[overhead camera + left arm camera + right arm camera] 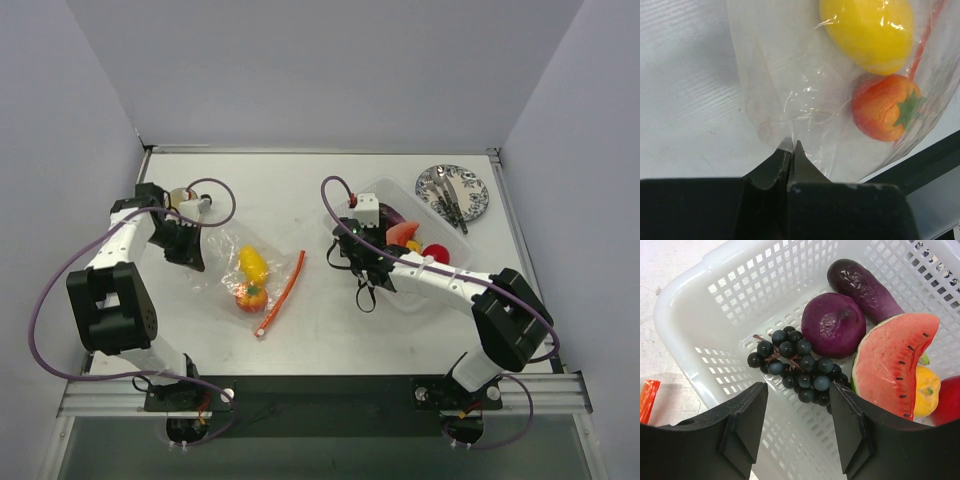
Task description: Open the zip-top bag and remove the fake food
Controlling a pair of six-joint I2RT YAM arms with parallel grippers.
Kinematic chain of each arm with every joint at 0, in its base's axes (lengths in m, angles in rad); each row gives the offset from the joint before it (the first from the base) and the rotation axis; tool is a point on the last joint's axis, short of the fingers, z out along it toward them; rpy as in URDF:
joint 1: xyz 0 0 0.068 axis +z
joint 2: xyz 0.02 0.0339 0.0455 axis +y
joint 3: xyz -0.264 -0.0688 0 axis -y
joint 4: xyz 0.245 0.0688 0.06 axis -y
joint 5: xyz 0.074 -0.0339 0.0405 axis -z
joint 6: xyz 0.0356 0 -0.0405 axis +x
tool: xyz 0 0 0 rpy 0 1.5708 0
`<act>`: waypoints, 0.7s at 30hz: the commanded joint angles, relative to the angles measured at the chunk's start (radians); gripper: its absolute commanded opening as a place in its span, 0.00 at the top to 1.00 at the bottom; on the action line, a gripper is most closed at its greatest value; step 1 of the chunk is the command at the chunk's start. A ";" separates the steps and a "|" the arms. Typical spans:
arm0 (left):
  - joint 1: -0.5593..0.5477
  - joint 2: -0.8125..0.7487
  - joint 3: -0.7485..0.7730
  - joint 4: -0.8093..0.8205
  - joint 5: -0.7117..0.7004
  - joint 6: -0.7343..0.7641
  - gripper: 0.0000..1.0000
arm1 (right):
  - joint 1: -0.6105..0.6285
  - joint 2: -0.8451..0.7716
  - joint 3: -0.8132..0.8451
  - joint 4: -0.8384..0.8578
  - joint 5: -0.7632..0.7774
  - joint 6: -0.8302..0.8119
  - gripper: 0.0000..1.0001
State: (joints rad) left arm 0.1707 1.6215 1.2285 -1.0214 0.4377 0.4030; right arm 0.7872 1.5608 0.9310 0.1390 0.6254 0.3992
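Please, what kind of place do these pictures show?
Probably a lab robot test cell, not a kitchen: a white table closed in by plain grey walls, the left arm and right arm bolted at its edge, and plastic food, like the grapes in a white basket.

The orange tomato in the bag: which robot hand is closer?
Left. The left gripper pinches the zip-top bag near the tomato; the right gripper hangs over the white basket, farther off.
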 commanded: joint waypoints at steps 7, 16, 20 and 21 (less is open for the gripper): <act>0.000 0.011 -0.079 0.115 -0.043 0.007 1.00 | 0.139 -0.151 -0.127 0.305 -0.048 -0.319 0.25; -0.010 0.038 -0.190 0.262 -0.232 0.023 1.00 | 0.287 -0.091 -0.274 0.500 -0.303 -0.344 0.32; -0.016 0.044 -0.196 0.290 -0.269 0.026 1.00 | 0.316 0.044 -0.226 0.569 -0.355 -0.341 0.33; -0.017 0.044 -0.196 0.291 -0.274 0.026 1.00 | 0.319 0.063 -0.210 0.576 -0.378 -0.342 0.33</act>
State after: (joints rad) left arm 0.1619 1.6684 1.0256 -0.8001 0.2264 0.4110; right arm 1.0851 1.5486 0.6674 0.5934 0.3405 0.0723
